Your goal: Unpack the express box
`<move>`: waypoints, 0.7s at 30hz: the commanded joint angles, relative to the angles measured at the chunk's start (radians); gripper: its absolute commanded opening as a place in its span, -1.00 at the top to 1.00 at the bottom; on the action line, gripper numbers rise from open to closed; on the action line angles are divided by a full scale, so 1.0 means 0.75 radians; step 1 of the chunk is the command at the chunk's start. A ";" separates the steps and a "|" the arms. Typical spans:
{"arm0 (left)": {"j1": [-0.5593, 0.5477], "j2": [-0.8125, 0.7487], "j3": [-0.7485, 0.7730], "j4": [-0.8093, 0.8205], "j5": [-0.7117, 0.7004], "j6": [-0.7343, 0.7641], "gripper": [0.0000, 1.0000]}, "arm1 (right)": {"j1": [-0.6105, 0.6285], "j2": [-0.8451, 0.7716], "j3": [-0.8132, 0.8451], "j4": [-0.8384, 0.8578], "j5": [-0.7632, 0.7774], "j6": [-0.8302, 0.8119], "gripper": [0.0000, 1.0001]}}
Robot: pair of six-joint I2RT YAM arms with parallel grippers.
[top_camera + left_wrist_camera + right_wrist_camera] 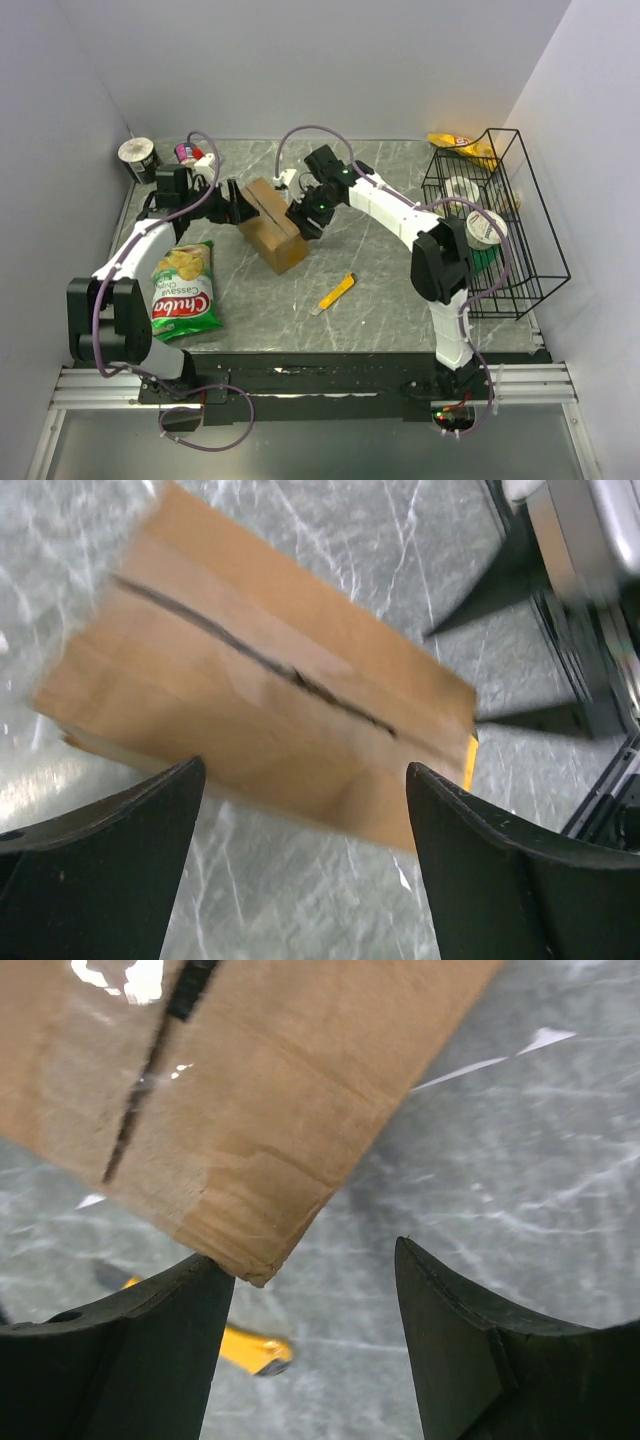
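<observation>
The express box (272,228) sits left of center on the table (400,300), taped seam up, long axis running diagonally from far-left to near-right. Left gripper (305,770) is gaping wide and holds nothing. Right gripper (307,1252) is spread too, also empty, with 1 box corner right by its finger.

The green and white foil snack bag (184,290) is displaying the brand "Chuba" in white letters on a red patch, with "Cassava" and "Chips" printed below it. The print on the yellow packet (455,143) is showing too small to read.
</observation>
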 commanded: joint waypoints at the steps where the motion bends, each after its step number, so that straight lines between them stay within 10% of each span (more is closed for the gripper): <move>1: 0.024 -0.121 -0.062 -0.160 0.032 0.049 -0.72 | -0.021 0.094 0.179 0.090 0.134 -0.046 -0.43; 11: 0.042 -0.095 0.095 0.060 -0.416 0.016 -0.93 | -0.046 0.100 0.245 0.133 0.176 -0.052 -0.46; 21: 0.149 0.218 0.191 0.220 -0.030 -0.221 -0.90 | -0.046 0.114 0.245 0.155 0.194 -0.005 -0.50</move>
